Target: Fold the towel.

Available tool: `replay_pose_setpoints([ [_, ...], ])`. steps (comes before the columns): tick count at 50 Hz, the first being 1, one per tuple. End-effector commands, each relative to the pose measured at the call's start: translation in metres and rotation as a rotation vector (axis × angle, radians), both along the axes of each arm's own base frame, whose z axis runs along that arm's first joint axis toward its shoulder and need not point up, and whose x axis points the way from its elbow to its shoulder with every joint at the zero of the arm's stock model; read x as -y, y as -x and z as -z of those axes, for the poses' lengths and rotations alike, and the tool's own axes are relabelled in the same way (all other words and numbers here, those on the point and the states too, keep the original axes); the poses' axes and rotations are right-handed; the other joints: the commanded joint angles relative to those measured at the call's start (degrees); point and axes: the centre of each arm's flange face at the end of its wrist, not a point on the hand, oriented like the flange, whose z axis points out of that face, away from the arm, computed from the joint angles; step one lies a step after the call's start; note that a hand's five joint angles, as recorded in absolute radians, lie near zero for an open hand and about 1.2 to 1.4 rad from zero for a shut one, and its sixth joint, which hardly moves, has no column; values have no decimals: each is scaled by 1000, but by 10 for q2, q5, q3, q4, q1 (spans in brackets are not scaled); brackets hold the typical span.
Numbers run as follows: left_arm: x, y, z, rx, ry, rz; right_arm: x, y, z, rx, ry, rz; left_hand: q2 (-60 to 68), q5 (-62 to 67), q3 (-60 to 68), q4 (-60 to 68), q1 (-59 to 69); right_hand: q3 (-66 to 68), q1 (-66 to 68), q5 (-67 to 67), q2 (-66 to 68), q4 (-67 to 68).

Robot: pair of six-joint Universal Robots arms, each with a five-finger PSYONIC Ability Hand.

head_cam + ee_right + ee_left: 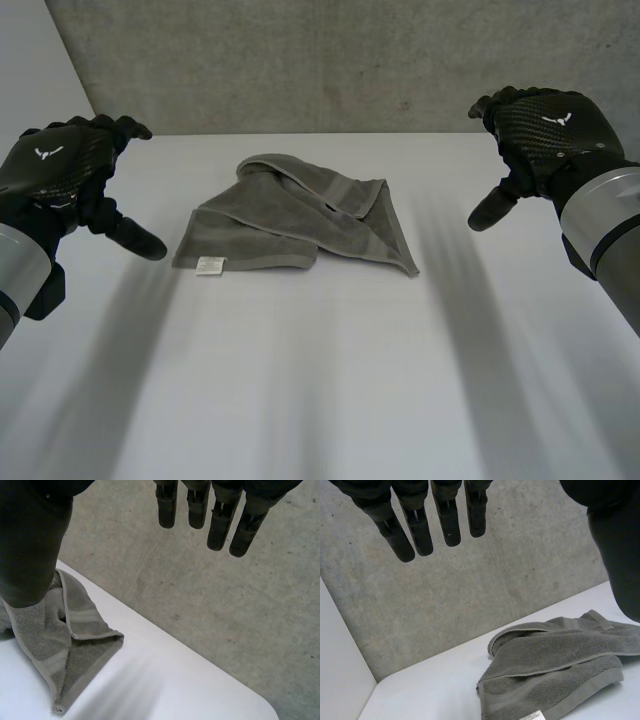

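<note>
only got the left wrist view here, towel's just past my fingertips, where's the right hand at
observer: The right hand is raised over the right side of the table, fingers straight, well apart from the towel.
operator: what's the towel's end look like on that side
observer: It ends in a slanting edge with a corner at each end, lying flat on the table, with a folded-over layer just behind it.

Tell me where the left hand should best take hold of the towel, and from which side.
Probably the near-left corner of the towel, beside its white label, coming from the left side: that corner lies flat and uncovered, nearest the open left hand.
</note>
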Motion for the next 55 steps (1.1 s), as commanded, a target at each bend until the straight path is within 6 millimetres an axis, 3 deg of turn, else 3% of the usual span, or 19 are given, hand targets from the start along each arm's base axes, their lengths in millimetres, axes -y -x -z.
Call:
replay_pose_setpoints([
  [1,2,1,-5,-3,18,2,7,7,-1,2,-5,33,-29,-12,-26,-32,-27,-37,-30,-36,-39,-43],
  [32,18,6,-9,0,42,13,7,-2,1,11,1,-21,-32,-16,-29,-35,-30,-37,-30,-36,-39,-43],
  [35,30,10,-6,-4,60,15,16,-16,10,-13,-7,-119,-25,-9,-22,-29,-23,-37,-30,-36,-39,-43],
  [37,40,13,-3,-6,67,16,29,-36,28,-74,-48,-233,-25,-9,-22,-29,-23,-37,-30,-36,-39,-43],
  [39,66,20,10,9,55,16,35,-46,38,-107,-79,-277,-22,-6,-19,-25,-20,-37,-30,-36,-39,-43],
  [40,66,20,10,9,54,16,35,-46,38,-108,-79,-277,-22,-6,-19,-25,-20,-37,-30,-36,-39,-43],
  [42,97,29,28,42,30,16,42,-72,60,-184,-128,-333,-22,-6,-19,-25,-20,-37,-30,-36,-39,-43],
  [43,97,29,28,42,30,16,42,-72,60,-185,-129,-333,-22,-6,-19,-25,-20,-37,-30,-36,-39,-43],
  [45,130,39,49,88,20,21,45,-102,83,-266,-141,-364,-17,-1,-14,-20,-15,-37,-30,-36,-39,-43],
  [46,130,39,49,88,20,21,45,-102,83,-267,-141,-364,-17,-1,-14,-20,-15,-37,-30,-36,-39,-43],
  [48,159,48,65,137,43,22,59,-118,104,-319,-128,-338,-12,4,-9,-15,-10,-37,-30,-36,-39,-43],
  [49,160,48,65,137,43,22,60,-118,104,-319,-128,-338,-12,4,-9,-15,-10,-37,-30,-36,-39,-43],
  [51,183,54,84,175,60,23,76,-128,123,-331,-108,-301,-12,4,-9,-15,-10,-37,-30,-36,-39,-43],
  [55,203,60,103,204,75,26,90,-137,138,-327,-87,-279,-12,4,-9,-15,-10,-37,-30,-36,-39,-43],
])
